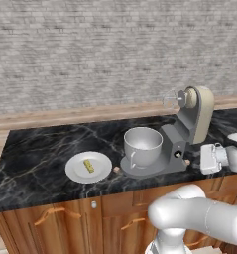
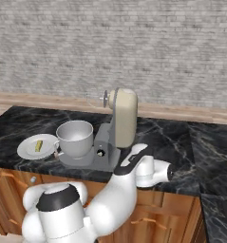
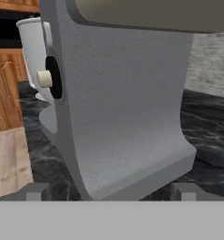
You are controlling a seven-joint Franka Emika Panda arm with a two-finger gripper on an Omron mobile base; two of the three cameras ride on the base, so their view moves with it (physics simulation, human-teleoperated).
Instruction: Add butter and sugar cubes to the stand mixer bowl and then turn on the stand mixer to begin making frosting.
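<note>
The stand mixer (image 1: 192, 119) stands on the black counter with its beige head tilted back and its whisk (image 1: 169, 99) raised. On its round grey base sits the stand mixer bowl (image 1: 143, 144), which looks empty. The yellow butter (image 1: 89, 165) lies on a white plate (image 1: 73, 171) left of the bowl. One tan sugar cube (image 1: 116, 169) rests on the counter between plate and mixer base. My gripper (image 3: 112, 192) is open, low at the mixer's right side, facing its grey neck (image 3: 123, 108). A cream knob (image 3: 44, 78) sticks out of the neck, up and left of the fingertips.
The marble counter (image 1: 35, 154) runs left and right over wooden cabinets (image 1: 55, 223), with a brick wall behind. In the right base view my arm (image 2: 148, 171) bends along the counter's front edge, right of the mixer (image 2: 122, 118).
</note>
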